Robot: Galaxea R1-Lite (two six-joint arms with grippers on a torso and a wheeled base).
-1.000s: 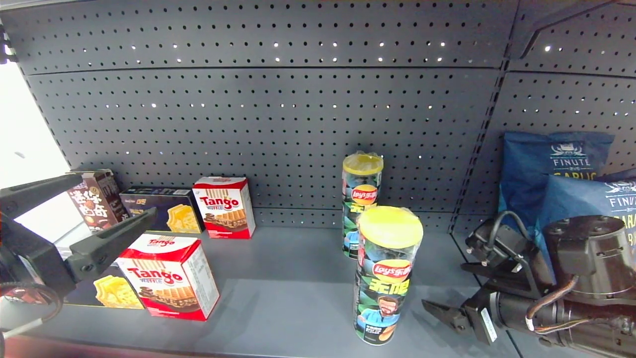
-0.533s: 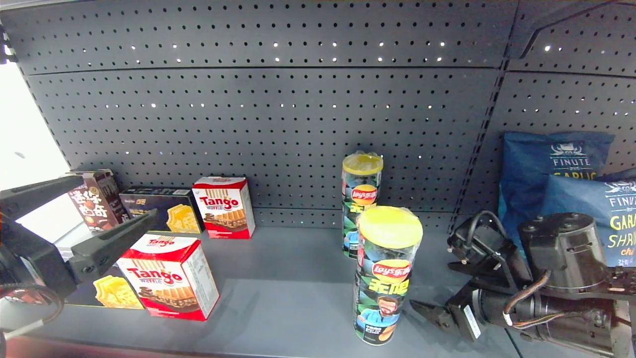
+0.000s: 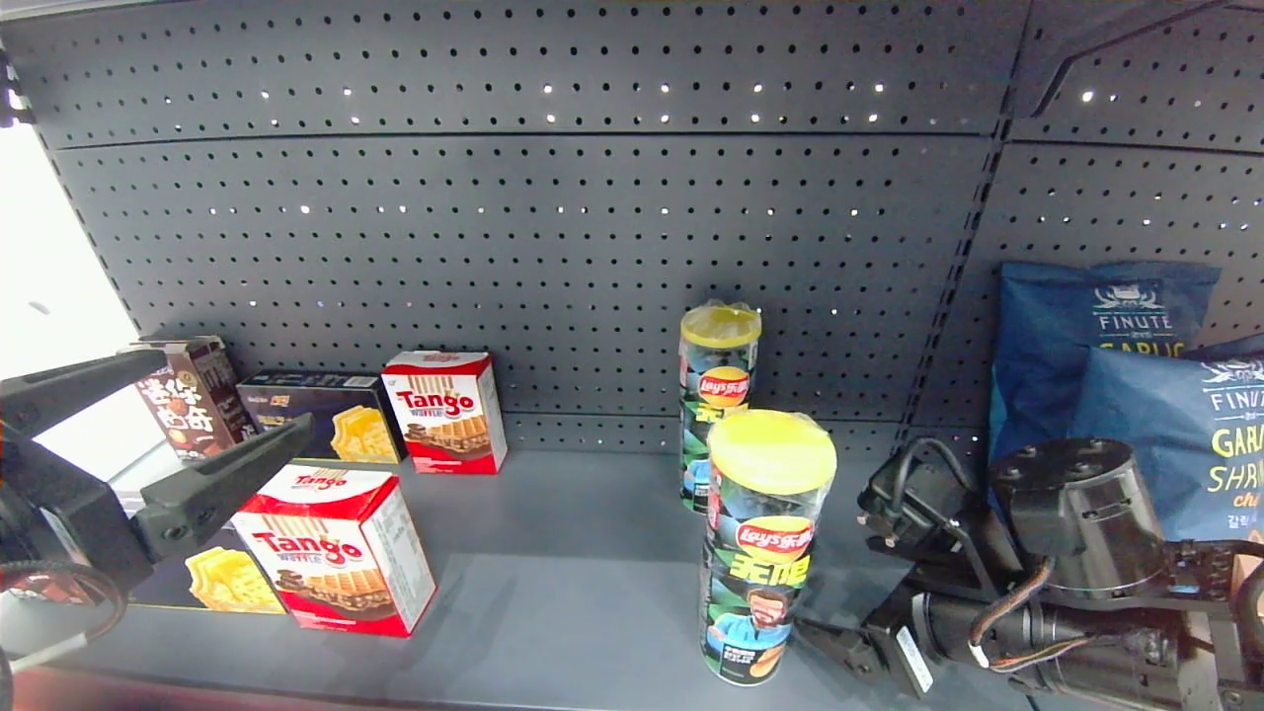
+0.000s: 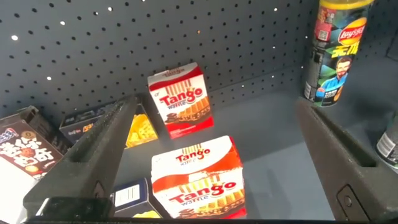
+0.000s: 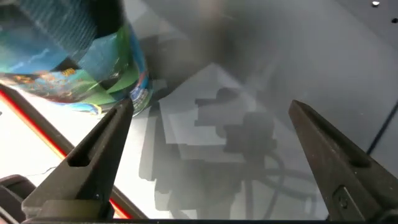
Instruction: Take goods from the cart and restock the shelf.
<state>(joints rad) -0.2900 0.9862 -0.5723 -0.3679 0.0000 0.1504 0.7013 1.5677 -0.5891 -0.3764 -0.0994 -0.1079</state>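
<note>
- Right gripper (image 5: 211, 109): jaws spread wide and empty. It sits low at the front of the shelf (image 3: 583, 602), with one finger just beside the base of the front chips can (image 3: 765, 553). Cannot tell whether they touch.
- Front chips can: upright, near the shelf's front edge, directly ahead of a second chips can (image 3: 719, 405) that stands by the pegboard (image 3: 494, 247). The two are near each other but apart.
- Likely step: squaring up or seizing the front can.
- The can is tall and narrow, so a sideways shove at its foot would probably topple it.
- Better to lift the jaws to mid-height, centre the can between them and close gently; the thin wall likely dents.
- If pushing it back, go slow and straight, and stop short of the rear can.
- Blue snack bags (image 3: 1165, 434): close behind the right arm, so mind the swing.
- Left gripper (image 4: 216, 104): also open and empty, above the front wafer box (image 3: 336, 548), well apart from the cans.
</note>
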